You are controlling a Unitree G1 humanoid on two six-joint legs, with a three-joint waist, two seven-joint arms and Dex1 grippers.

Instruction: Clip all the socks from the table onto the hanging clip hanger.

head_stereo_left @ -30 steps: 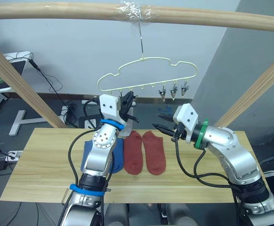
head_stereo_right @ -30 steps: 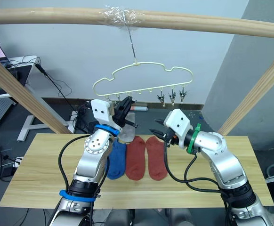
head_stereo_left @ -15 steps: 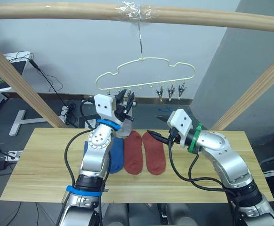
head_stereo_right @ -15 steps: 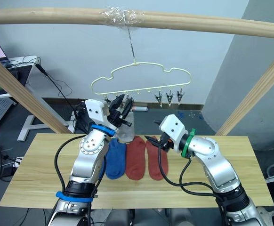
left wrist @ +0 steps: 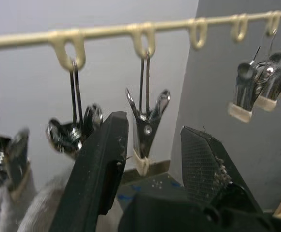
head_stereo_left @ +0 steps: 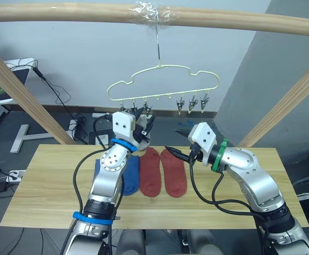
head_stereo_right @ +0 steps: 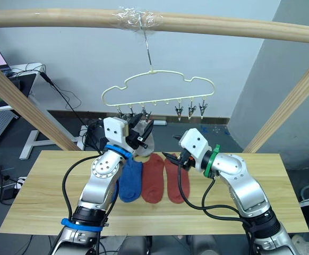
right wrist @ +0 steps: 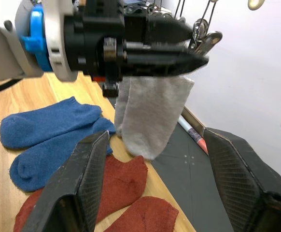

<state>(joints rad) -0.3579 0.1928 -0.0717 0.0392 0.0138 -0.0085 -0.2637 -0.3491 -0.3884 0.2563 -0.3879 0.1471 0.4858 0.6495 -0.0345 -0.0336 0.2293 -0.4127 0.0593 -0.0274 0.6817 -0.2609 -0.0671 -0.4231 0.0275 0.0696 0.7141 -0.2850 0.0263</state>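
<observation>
1. Left wrist view: the left gripper (left wrist: pixel 152 159) is partly open beneath a silver clip (left wrist: pixel 147 130) of the clip hanger (head_stereo_left: pixel 162 85).
2. Right gripper (right wrist: pixel 152 179) gapes wide, empty, near hanging grey socks (right wrist: pixel 150 113).
3. Blue socks (head_stereo_left: pixel 123 175) and rust-red socks (head_stereo_left: pixel 162 172) lie on the surface (head_stereo_left: pixel 48 186).

Clip hanger (head_stereo_left: pixel 162 84) above table (head_stereo_left: pixel 48 186), four socks (head_stereo_left: pixel 162 172) on table
</observation>
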